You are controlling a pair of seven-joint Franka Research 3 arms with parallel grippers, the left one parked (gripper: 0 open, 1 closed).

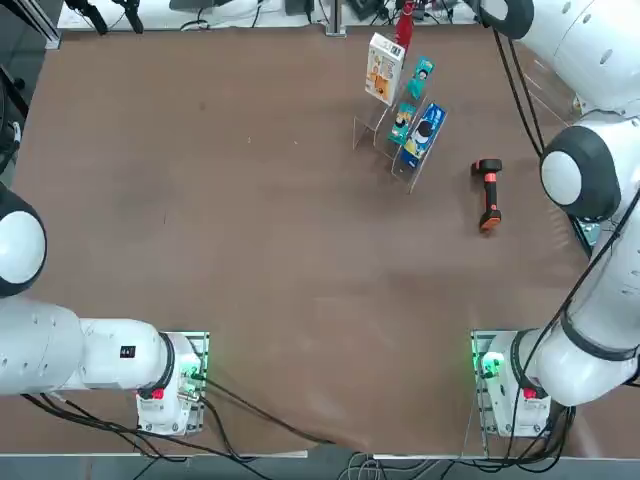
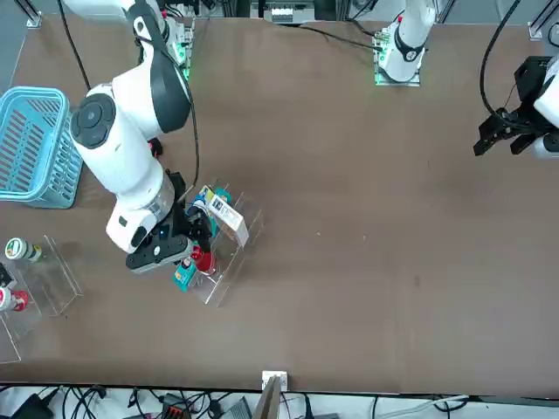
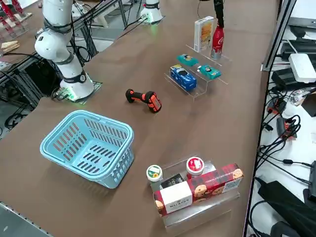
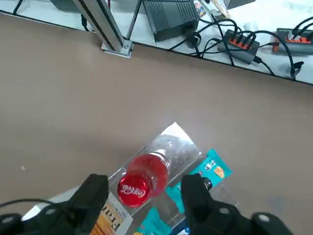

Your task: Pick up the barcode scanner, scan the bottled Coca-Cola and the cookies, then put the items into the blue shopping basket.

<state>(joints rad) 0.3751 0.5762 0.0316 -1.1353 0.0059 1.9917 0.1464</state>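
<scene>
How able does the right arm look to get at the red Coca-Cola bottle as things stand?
Probably yes: its end effector hangs open over the bottle, cap between the fingertips, with nothing above. The white box close beside it leaves limited room, though.

Coke bottle [image 4: 142, 181] between fingers [image 4: 93, 198] — white box [image 3: 204, 33] crowds one side.

Slim red bottle with red cap: white "Coca-Cola" script [image 3: 217, 40], partly readable
Other packets: wording too small to read
</scene>
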